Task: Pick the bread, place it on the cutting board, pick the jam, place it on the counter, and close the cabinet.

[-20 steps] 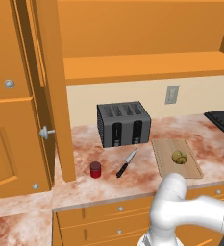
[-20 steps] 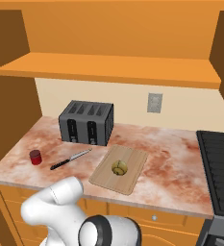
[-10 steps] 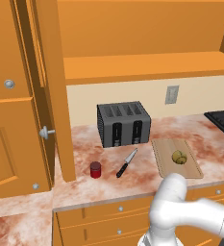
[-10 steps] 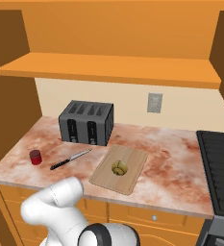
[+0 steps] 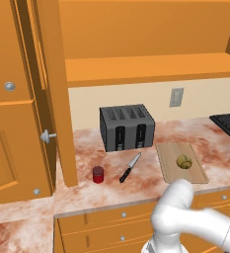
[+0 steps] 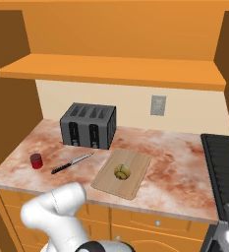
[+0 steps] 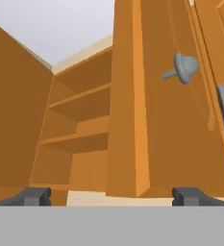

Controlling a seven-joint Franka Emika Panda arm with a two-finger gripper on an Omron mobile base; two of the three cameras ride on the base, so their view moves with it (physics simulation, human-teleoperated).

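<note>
Cabinet [image 5: 47, 99] door stands swung open at my left, its edge over the counter [image 5: 87, 190], where the red jam [image 5: 98, 174] sits beside a black-handled knife [image 5: 130, 167] before the toaster [image 5: 127, 127]. Further right, the bread [image 5: 184, 161] rests on the cutting board [image 5: 195, 174]. My claw [image 7: 111, 196] is spread wide and empty, facing up at the cabinet's shelves.

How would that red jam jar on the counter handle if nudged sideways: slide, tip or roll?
The jam stands upright on the counter, short and squat, so it would probably slide rather than tip. The marbled top looks smooth, so friction is likely low. Knocked onto its round side, it could roll toward the knife.
</note>
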